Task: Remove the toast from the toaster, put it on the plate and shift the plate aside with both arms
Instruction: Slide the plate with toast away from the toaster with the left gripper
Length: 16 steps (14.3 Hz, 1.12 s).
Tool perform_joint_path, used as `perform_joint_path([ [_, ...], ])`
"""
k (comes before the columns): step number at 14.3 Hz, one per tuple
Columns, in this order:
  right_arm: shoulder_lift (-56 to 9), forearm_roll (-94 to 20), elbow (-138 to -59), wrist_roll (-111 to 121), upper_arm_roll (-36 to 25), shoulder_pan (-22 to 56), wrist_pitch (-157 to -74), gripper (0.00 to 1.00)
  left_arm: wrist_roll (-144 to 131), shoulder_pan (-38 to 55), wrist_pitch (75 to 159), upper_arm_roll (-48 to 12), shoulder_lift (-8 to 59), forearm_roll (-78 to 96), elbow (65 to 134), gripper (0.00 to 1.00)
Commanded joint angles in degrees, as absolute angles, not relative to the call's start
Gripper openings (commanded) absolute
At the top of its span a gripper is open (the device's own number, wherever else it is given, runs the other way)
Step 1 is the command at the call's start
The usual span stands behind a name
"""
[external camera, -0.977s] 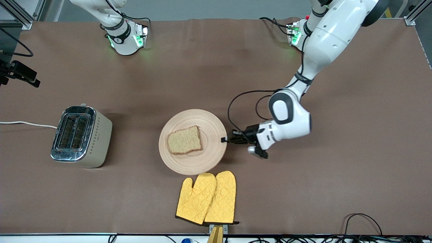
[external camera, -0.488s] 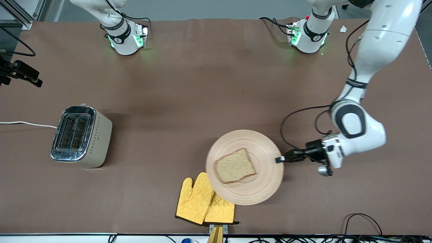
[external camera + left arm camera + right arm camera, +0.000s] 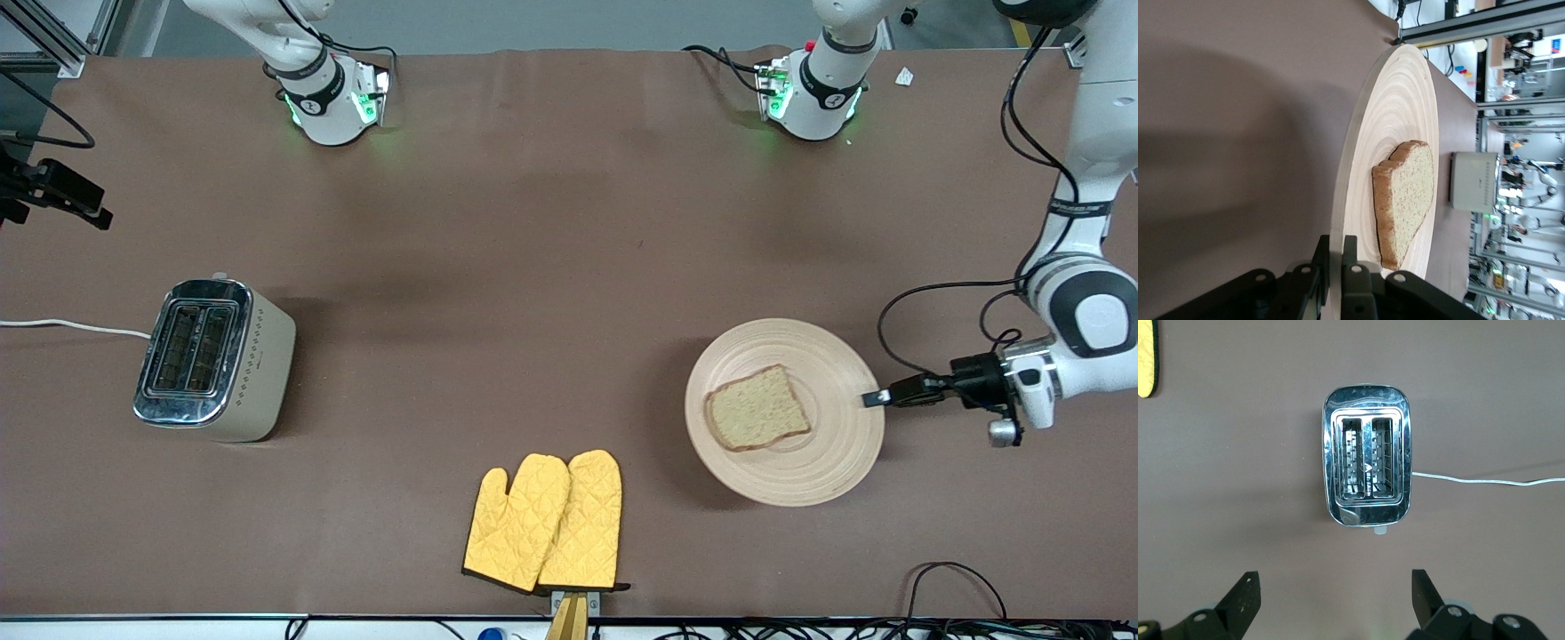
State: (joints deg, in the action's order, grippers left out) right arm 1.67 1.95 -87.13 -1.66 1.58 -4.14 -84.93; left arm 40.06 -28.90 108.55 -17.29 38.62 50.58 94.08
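Toward the left arm's end of the table, the left gripper [image 3: 876,398] is clamped tight on the rim of the round pale beige wooden plate [image 3: 827,356] with concentric ring grooves, pinching the edge that faces that arm's end; in the left wrist view its two black fingers [image 3: 1350,287] bite the rim [image 3: 1358,153] from both faces. The plate is tilted, with a shadow on the brown table cover [image 3: 533,222] under it. The slice of speckled tan-brown toast [image 3: 758,407] with darker crust lies on the plate, near its middle. The left arm [image 3: 1080,320] comes down along the table's edge and bends at the wrist, so the gripper points slantwise down across the table toward the plate.

The right gripper [image 3: 1335,600] hangs with fingers spread wide and holding nothing, straight above the shiny chrome-topped cream toaster [image 3: 212,357], whose two slots [image 3: 1367,459] look empty. A small mark between the slots is too fine to read. The right arm waits.

A pair of yellow quilted oven mitts [image 3: 544,521] lies nearer the front camera than the plate.
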Motion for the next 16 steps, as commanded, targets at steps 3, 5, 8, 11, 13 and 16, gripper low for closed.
perform_joint_path([
  [3,1.9,1.3,-87.0,-2.2,1.5,-4.1,-85.0,1.00,48.9,-36.2,103.8,-18.1,43.9,46.4,93.9,0.00],
  [5,1.8,1.2,-86.7,-2.3,1.4,-4.2,-85.3,1.00,49.2,-38.0,103.8,-18.0,44.6,44.2,93.9,0.00],
  [8,1.8,1.3,-86.7,-2.4,1.4,-4.0,-85.1,1.00,49.2,-39.5,103.8,-17.8,45.9,41.1,93.6,0.00],
  [11,1.8,1.3,-86.7,-2.4,1.4,-4.0,-85.3,1.00,49.0,-39.6,103.8,-17.6,47.0,40.3,93.3,0.04],
  [13,1.8,1.3,-86.7,-2.3,1.4,-4.1,-85.3,1.00,48.5,-39.6,103.8,-17.6,46.7,38.9,93.2,0.32],
  [16,1.8,1.3,-86.7,-2.4,1.4,-4.0,-85.2,1.00,43.0,-38.8,103.2,-17.6,46.2,35.3,89.8,1.00],
])
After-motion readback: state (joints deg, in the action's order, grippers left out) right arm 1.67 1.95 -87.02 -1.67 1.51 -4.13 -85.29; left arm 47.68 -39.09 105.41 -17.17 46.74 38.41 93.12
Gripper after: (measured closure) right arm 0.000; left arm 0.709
